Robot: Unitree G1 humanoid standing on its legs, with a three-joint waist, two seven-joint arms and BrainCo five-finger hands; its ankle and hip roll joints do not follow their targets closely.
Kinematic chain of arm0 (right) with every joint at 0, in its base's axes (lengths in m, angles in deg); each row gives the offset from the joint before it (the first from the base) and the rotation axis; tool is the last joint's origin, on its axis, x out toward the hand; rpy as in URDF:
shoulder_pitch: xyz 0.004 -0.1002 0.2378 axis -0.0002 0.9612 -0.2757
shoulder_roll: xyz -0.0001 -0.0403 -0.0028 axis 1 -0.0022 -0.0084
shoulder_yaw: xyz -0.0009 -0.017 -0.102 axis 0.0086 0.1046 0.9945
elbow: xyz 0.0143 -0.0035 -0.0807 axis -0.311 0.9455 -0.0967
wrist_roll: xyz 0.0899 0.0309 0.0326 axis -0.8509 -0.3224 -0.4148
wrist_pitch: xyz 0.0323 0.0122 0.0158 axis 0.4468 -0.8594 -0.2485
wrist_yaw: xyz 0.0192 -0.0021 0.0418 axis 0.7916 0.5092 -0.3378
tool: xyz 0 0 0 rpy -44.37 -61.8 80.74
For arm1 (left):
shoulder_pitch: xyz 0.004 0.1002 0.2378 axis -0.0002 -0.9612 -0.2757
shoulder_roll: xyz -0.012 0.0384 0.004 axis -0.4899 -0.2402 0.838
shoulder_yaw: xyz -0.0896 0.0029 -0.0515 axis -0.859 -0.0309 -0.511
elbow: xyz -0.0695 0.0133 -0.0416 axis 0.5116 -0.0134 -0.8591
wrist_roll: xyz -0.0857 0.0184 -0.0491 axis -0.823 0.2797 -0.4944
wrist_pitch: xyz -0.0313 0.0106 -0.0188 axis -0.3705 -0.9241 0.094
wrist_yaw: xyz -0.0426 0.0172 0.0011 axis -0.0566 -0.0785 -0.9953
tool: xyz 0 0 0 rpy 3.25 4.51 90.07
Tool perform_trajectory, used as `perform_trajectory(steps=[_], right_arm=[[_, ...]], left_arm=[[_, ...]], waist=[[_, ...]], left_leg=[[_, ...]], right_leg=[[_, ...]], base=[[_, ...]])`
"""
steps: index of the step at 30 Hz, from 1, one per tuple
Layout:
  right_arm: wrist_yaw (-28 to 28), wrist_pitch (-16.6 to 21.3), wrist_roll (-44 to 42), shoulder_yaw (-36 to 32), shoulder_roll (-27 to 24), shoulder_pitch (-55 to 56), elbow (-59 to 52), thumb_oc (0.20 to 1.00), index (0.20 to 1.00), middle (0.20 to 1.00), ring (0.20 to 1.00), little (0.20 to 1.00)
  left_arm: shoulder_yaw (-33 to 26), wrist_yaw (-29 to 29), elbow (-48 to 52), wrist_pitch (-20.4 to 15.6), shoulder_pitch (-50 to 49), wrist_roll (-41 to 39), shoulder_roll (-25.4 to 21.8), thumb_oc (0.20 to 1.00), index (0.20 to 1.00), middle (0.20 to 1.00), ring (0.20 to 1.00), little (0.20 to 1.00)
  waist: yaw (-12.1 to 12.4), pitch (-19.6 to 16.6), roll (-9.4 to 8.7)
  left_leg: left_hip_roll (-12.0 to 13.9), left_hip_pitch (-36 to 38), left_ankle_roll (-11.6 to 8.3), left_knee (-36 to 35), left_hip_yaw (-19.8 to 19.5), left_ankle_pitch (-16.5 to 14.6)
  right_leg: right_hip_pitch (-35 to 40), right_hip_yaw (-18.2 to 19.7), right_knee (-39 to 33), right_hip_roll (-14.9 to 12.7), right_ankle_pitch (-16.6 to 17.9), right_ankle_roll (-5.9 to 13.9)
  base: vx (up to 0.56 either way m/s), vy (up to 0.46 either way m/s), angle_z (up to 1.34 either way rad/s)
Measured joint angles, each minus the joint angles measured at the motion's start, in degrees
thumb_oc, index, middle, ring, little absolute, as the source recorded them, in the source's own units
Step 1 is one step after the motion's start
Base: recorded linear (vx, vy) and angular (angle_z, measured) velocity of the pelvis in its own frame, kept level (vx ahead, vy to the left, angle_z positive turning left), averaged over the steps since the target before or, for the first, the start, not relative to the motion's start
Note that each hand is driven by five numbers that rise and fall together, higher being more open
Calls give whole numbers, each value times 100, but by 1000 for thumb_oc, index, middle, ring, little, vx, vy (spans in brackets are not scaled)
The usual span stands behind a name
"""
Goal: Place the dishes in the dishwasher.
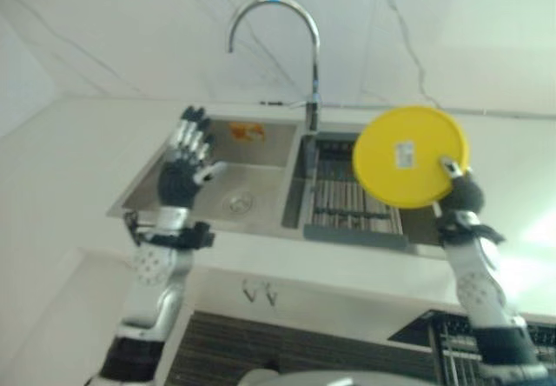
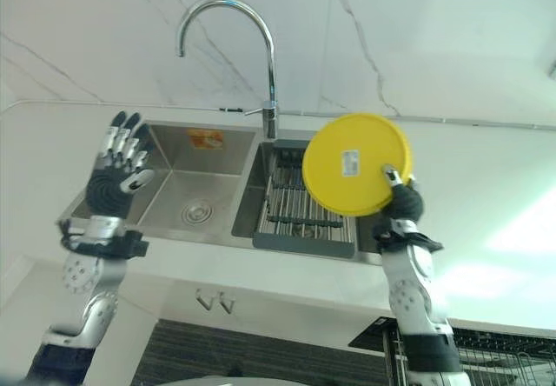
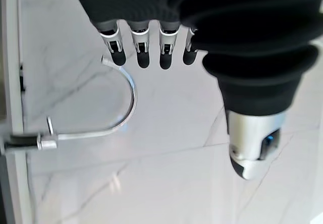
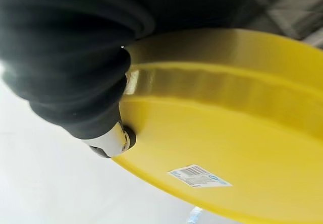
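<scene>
A round yellow plate with a white sticker on its underside is held up on edge above the right basin of the sink. My right hand grips its lower right rim, thumb pressed on the plate's face. The same plate hangs over the dark drying rack. My left hand is raised over the left basin with fingers straight and spread, holding nothing; its fingers point toward the wall.
A curved chrome faucet rises behind the sink's divider. An orange item lies at the back of the left basin. A dishwasher rack shows at the lower right below the white counter.
</scene>
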Motion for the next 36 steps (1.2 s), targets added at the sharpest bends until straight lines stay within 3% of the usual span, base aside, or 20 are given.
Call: perform_trajectory(steps=[3, 6, 10, 13, 16, 18, 19, 20, 21, 23, 24, 26, 27, 28, 29, 31, 33, 34, 35, 36], right_arm=[[73, -10, 298, -343, -111, 293, -34, 200, 200, 200, 200, 200], [124, -196, 368, -337, -3, 411, 359, 200, 200, 200, 200, 200], [257, 100, 52, -896, 205, 816, 105, 200, 200, 200, 200, 200], [246, 265, -81, -918, 502, 1097, -62, 200, 200, 200, 200, 200], [-12, 268, -55, -685, 601, 1403, -526, 200, 200, 200, 200, 200], [-206, 264, -4, -663, 433, 952, -25, 200, 200, 200, 200, 200], [-208, 294, 53, -665, 336, 839, 113, 200, 200, 200, 200, 200], [-117, 557, 84, -540, 321, 676, 149, 200, 200, 200, 200, 200], [-65, 804, 95, -27, 434, 395, 77, 200, 200, 200, 200, 200], [-162, 815, 291, 397, 895, 305, -539, 200, 200, 200, 200, 200], [-196, 825, 456, 654, 1249, 264, -941, 200, 200, 200, 200, 200], [-264, 1103, 549, 642, 1125, 262, -1184, 200, 200, 200, 200, 200], [-222, 1411, 542, 396, 1079, 512, -1142, 200, 200, 200, 200, 200], [-236, 1525, 546, 290, 778, 518, -888, 200, 200, 200, 200, 200], [-166, 1527, 557, 185, 430, 557, -728, 200, 200, 200, 200, 200], [-118, 1500, 651, 176, -319, 684, -717, 200, 200, 200, 200, 200], [-1, 1489, 1087, 275, -589, 731, -682, 200, 200, 200, 200, 200], [12, 1486, 1205, 308, -581, 745, -749, 200, 200, 200, 200, 200], [17, 1488, 1218, 297, -580, 751, -825, 200, 200, 200, 200, 200], [30, 1517, 1214, 266, -459, 755, -908, 200, 200, 200, 200, 200]], left_arm=[[-147, 75, 40, -257, -69, -8, 73, 1000, 1000, 1000, 1000, 1000], [-61, 1, 61, -586, -38, 753, 153, 1000, 1000, 1000, 1000, 1000], [103, 1, -78, -912, 366, 1696, -717, 1000, 1000, 1000, 1000, 1000], [155, 82, -156, -1012, 567, 1849, -806, 1000, 1000, 1000, 1000, 1000], [508, 298, -166, -1015, 581, 2187, -923, 1000, 1000, 1000, 1000, 1000], [567, 324, -160, -997, 310, 2249, -1112, 1000, 1000, 1000, 1000, 1000], [567, 403, -158, -991, 312, 2044, -1101, 1000, 1000, 1000, 1000, 1000], [774, 434, -276, -948, 614, 1969, -709, 1000, 1000, 1000, 1000, 1000], [1831, 334, -317, -788, 1355, 1942, -435, 1000, 1000, 1000, 1000, 1000], [2317, 486, -247, -661, 1932, 1965, -585, 1000, 1000, 1000, 1000, 1000], [2103, 617, -45, -557, 1775, 1897, -803, 1000, 1000, 1000, 1000, 1000], [1676, 825, 358, -491, 1264, 1800, -1115, 1000, 1000, 1000, 1000, 1000], [1542, 882, 358, -471, 1226, 1802, -1167, 1000, 1000, 1000, 1000, 1000], [1521, 848, 178, -412, 972, 1798, -621, 1000, 1000, 1000, 1000, 1000], [1549, 829, 203, -334, 562, 1810, -319, 1000, 1000, 1000, 1000, 1000], [1553, 759, 172, -222, 489, 1806, 209, 1000, 1000, 1000, 1000, 1000], [1553, 696, 181, -216, 442, 1806, 508, 1000, 1000, 1000, 1000, 1000], [1502, 651, 206, -231, 246, 1811, 497, 1000, 1000, 1000, 1000, 1000], [1472, 624, 205, -227, 119, 1811, 463, 1000, 1000, 1000, 1000, 1000], [1466, 606, 204, -210, -70, 1820, 286, 1000, 1000, 1000, 1000, 1000]], waist=[[-56, 5, 25], [-55, 229, -572], [-888, 352, -252], [-1028, 478, -732], [-1034, 810, -736], [-645, 947, -737], [-540, 958, -729], [-460, 957, -647], [59, 988, -584], [433, 946, -589], [573, 871, -604], [502, 747, -723], [108, 413, -1037], [-104, 334, -572], [-122, 39, -218], [-592, -270, 433], [-764, -286, 407], [-650, -286, 282], [-646, -255, 239], [-600, -182, 72]], left_leg=[[-9, -87, 4, 94, 100, 24], [-415, -1081, 117, 2093, -170, -171], [-550, -690, 438, 1506, 790, -911], [-1257, -473, 888, 754, 762, -410], [-1276, -342, 1052, 389, 903, -229], [-888, -357, 1185, 341, 1842, -133], [-799, -360, 1174, 354, 2014, -108], [-658, -614, 1259, 396, 2092, 22], [-269, -773, 1155, 485, 2303, 280], [39, -684, 723, 385, 2674, 436], [207, -670, 532, 170, 2398, 508], [462, -737, 13, 36, 1291, 834], [569, -974, -243, -5, 1088, 965], [976, -960, -364, -9, 863, 988], [1208, -951, -298, 0, 898, 737], [1221, -906, 29, 34, 1380, 1383], [1372, -1071, -49, 385, 1534, 2140], [1442, -1215, 329, 495, 1526, 2631], [1476, -1323, 477, 635, 1466, 2756], [1251, -1387, 204, 979, 1369, 2457]], right_leg=[[-191, 199, 1, 1, 35, -18], [-512, 778, 77, -449, 149, -203], [-534, 919, 188, -582, 327, 150], [-1069, 1201, 693, -1096, 447, 330], [-1429, 1285, 795, -1114, 569, 576], [-1521, -621, 1111, -999, 224, 661], [-1284, -724, 1630, -1117, 56, 713], [-1149, -454, 3004, -1210, -433, 398], [-550, -305, 3755, -1466, -654, 344], [448, -606, 2683, -2223, -334, 839], [529, -691, 1496, -2410, -166, 835], [248, -522, 382, -1931, -180, 828], [168, -405, 121, -1397, -413, 775], [280, -453, 69, -952, -349, 649], [-34, -178, 112, -623, -443, 491], [-32, -84, 10, -290, -420, 356], [-101, -17, 166, -186, -617, 119], [-351, 244, 239, -117, -752, -105], [-407, 323, 254, -76, -714, -184], [-398, 359, 119, -160, -560, -329]], base=[[-274, 100, -23], [-211, 265, -91], [-173, 321, -20], [-215, 365, 1], [-224, 63, -40], [-457, -64, -180], [-700, -349, -124], [-830, -712, -75], [-650, -981, -74], [-443, -933, -166], [-216, -624, -252], [-161, -540, -178], [-116, -456, -14], [-60, -340, -27], [-46, -289, -77], [-85, -387, -54], [-91, -371, -27], [-46, -251, -54], [-12, -156, -69], [21, -114, -39]])
